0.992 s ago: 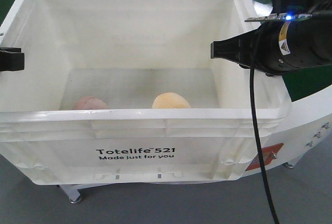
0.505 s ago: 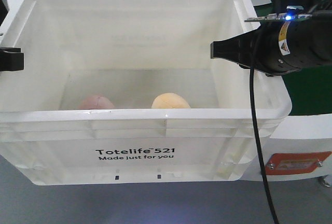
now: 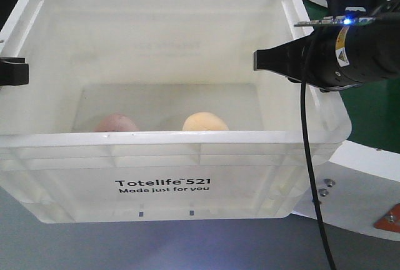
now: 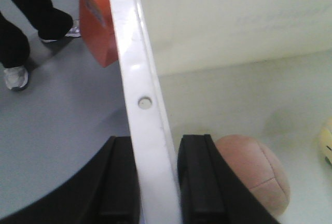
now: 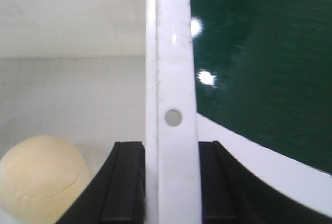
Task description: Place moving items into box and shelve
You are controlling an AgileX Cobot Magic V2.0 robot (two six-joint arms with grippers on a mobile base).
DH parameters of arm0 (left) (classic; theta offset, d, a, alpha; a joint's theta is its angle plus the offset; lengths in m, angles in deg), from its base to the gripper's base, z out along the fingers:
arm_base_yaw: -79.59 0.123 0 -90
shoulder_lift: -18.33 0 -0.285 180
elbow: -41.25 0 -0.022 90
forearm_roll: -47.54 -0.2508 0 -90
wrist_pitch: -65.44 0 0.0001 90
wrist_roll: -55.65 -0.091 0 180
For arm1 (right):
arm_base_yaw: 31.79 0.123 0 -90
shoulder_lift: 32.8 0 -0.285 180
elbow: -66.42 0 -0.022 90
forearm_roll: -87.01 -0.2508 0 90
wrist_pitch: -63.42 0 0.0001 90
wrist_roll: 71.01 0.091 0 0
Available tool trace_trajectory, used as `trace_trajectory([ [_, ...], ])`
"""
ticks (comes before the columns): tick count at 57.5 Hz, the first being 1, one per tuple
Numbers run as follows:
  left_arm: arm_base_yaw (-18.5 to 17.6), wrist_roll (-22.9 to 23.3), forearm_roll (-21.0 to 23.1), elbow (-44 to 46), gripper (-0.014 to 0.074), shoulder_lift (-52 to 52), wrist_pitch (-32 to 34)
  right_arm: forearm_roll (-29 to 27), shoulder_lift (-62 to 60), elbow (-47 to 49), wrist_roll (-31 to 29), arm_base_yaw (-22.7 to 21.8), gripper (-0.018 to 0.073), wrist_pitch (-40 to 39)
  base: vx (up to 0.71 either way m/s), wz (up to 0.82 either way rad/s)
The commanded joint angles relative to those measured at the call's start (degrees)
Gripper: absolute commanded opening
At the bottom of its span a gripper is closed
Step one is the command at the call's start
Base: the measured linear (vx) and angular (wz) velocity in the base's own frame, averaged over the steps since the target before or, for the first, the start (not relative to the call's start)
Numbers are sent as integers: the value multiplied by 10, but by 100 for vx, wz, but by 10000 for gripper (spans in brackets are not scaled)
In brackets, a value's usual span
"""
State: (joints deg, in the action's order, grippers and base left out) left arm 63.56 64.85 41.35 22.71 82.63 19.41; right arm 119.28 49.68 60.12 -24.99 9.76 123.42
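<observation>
Both of the 2 moving items already lie on the floor of the box (image 3: 187,137): the pinkish-beige lump (image 3: 115,122) toward the left and the yellow-orange lump (image 3: 205,121) nearer the middle, close to each other but apart. The loading half therefore looks finished. What is left, as I judge it, is the shelving, and no shelf shows in any view. The left gripper (image 4: 154,182) straddles the left rim of the box, 1 black finger outside and 1 inside (the pinkish-beige lump sits just beside the inner one), closed down to the thickness of the wall. The right gripper (image 5: 172,182) clamps the right rim the same way, its inner finger near the yellow-orange lump. Each pincer is thus almost closed, pinching only the plastic rim and touching neither lump.
</observation>
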Motion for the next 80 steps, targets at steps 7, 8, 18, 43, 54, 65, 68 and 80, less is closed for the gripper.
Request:
trace_trajectory([
  [7,-9,-9,15,25,119,-15,89,55,-19,21,-5,4,75,-62,-8,51],
  [8,-9,-9,15,25,119,-15,89,55,-19,21,-5,4,75,-62,-8,50],
  [18,-9,-9,15,25,119,-15,89,55,-19,21,-5,4,75,-62,-9,53],
  [43,-9,-9,15,25,119,-15,89,55,-19,21,-5,4,75,-62,-12,71],
  [54,-9,-9,15,25,119,-15,89,55,-19,21,-5,4,75,-62,-15,83],
  [65,-9,-9,15,25,119,-15,89,55,-19,21,-5,4,75,-62,-13,85],
  [68,-9,-9,15,25,119,-15,89,55,-19,21,-5,4,75,-62,-12,84],
  [80,-9,-9,15,25,119,-15,89,55,-19,21,-5,4,75,-62,-12,80],
])
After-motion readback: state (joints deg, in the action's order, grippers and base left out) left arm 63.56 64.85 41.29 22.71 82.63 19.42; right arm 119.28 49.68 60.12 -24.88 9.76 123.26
